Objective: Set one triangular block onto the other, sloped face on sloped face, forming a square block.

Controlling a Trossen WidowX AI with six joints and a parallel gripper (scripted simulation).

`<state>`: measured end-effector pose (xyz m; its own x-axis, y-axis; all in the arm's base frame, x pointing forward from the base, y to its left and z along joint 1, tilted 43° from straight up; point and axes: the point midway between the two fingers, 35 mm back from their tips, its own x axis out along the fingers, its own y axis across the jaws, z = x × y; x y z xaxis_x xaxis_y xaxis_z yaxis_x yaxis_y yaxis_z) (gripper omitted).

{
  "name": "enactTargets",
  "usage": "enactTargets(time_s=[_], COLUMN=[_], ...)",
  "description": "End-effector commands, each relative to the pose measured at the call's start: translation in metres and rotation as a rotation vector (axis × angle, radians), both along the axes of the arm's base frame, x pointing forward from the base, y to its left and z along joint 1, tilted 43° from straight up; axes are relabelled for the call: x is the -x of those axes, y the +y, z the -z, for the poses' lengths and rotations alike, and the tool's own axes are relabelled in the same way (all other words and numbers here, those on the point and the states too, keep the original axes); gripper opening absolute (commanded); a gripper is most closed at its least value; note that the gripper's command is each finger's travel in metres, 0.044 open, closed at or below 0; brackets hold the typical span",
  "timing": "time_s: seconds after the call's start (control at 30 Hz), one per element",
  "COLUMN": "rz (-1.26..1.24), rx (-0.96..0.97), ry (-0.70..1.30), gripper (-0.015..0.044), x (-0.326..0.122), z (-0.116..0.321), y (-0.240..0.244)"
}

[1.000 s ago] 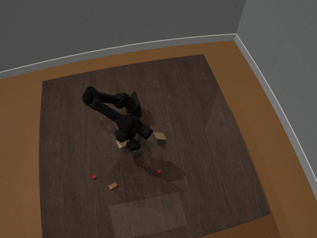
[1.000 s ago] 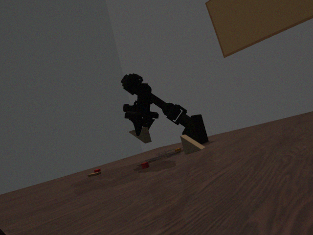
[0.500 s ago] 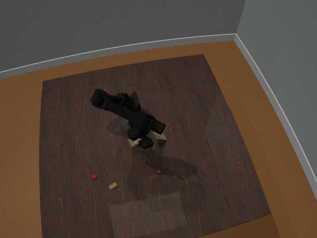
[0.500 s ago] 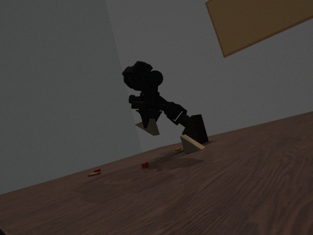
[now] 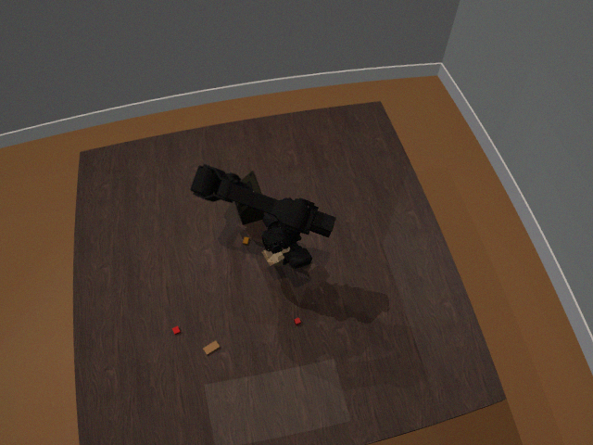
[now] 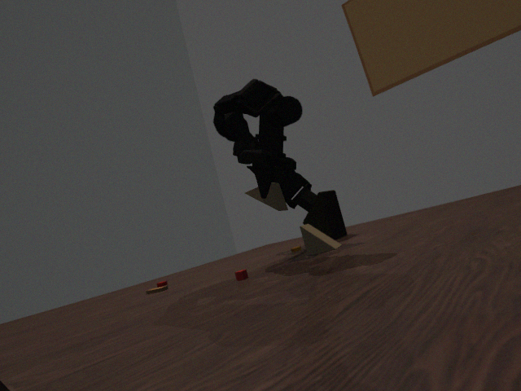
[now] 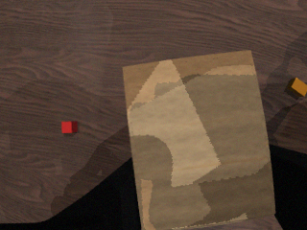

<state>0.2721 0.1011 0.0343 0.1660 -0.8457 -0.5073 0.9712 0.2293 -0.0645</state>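
One triangular block [image 6: 275, 197] [image 5: 274, 259] [image 7: 235, 120] is held in the air, its sloped side facing down in the exterior view. It fills the middle of the wrist view. My gripper [image 6: 264, 192] is shut on it, with dark finger parts at both sides of it in the wrist view. The other triangular block [image 6: 317, 243] rests on the table, its slope facing up and falling to the right in the exterior view. The held block is above it and left of it in that view, clearly apart. The lower block is hidden in the top view and wrist views.
An orange block [image 5: 246, 240] [image 6: 295, 248] [image 7: 298, 87] lies near the arm's base [image 6: 326, 214]. A red cube [image 5: 297, 321] [image 6: 241, 274] [image 7: 68, 127] lies farther out. Another red cube [image 5: 176, 329] [image 6: 162, 283] and a tan flat block [image 5: 210, 348] [image 6: 156, 289] lie farther off.
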Motion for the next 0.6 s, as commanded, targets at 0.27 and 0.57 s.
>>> enactTargets(time_s=[0.27, 0.57], rz=[0.000, 0.002], rx=[-0.005, 0.004], ry=[-0.001, -0.004], gripper=[0.0000, 0.0000], x=[0.016, 0.034], z=[0.030, 0.054], y=[0.048, 0.080])
